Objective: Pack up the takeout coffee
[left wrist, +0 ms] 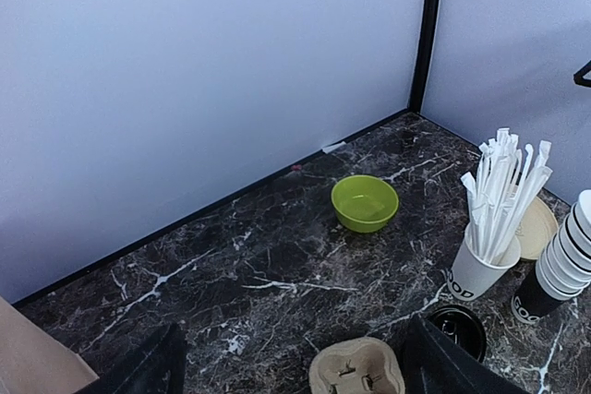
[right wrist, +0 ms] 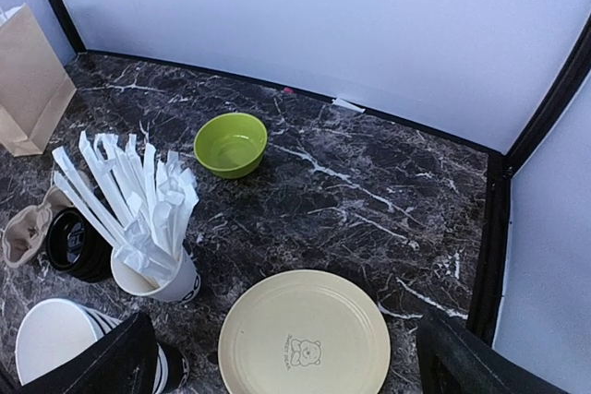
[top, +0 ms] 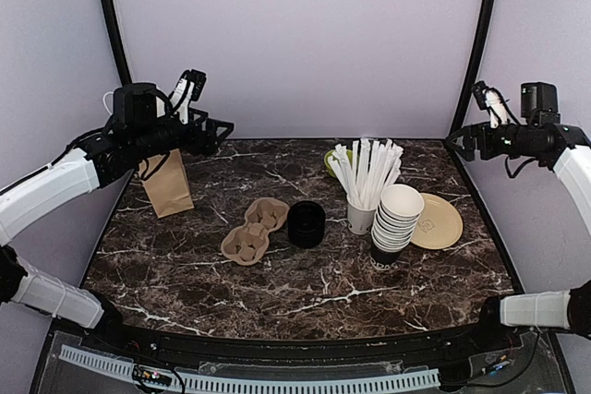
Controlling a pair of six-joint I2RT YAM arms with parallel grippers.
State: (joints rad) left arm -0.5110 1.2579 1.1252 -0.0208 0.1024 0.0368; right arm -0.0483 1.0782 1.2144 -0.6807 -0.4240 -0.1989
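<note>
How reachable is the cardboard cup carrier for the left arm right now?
Probably yes. The left gripper is open and raised, the cup carrier lies uncovered below and ahead of it, and the paper bag and lid stack stand to either side.

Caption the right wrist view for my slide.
Open right gripper overlooking green bowl, straw cup, cream plate on marble table.

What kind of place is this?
Probably a mock cafe takeout station in a robot test booth: plain walls around a marble-look table, with stacked paper cups, wrapped straws and a cup carrier.
</note>
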